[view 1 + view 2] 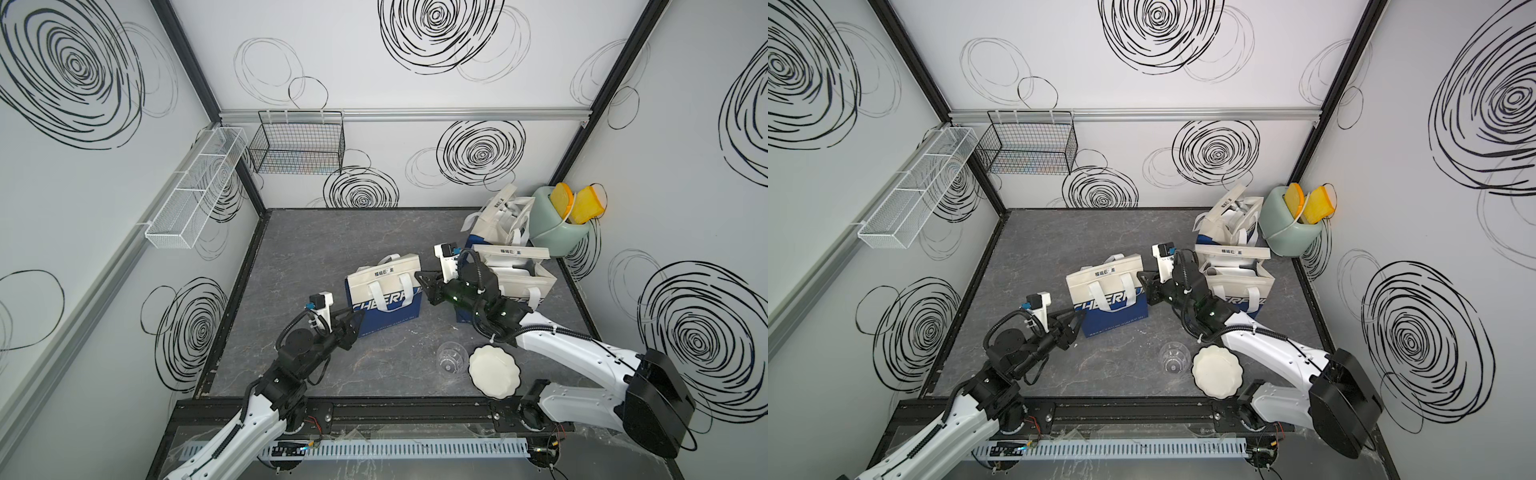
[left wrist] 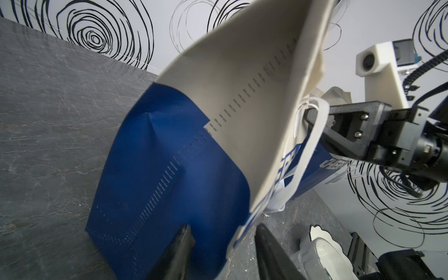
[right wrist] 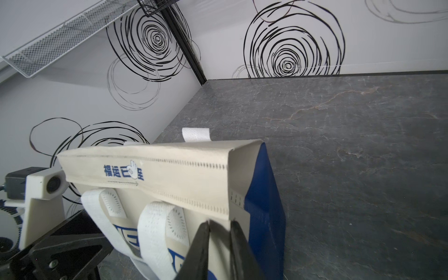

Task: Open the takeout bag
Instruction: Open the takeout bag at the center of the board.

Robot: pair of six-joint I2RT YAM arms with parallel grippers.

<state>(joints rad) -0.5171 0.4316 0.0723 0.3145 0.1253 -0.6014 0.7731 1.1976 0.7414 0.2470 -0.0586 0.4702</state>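
Right wrist view: right pincer (image 3: 220, 221) narrowly parted around bag (image 3: 169, 169) side fold, left pincer (image 2: 223, 226) wider, straddling the opposite end, mid-desk (image 3: 339, 145).

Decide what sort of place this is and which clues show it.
Probably a robot test cell: swirl-printed wall panels, a left arm and right arm mounted on a front rail, staged props like the takeout bag and plate.

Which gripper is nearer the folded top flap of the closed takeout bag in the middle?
Right. The right gripper is at one end of the takeout bag, just under its folded top flap; the left gripper is lower at the opposite end, straddling the blue side edge.
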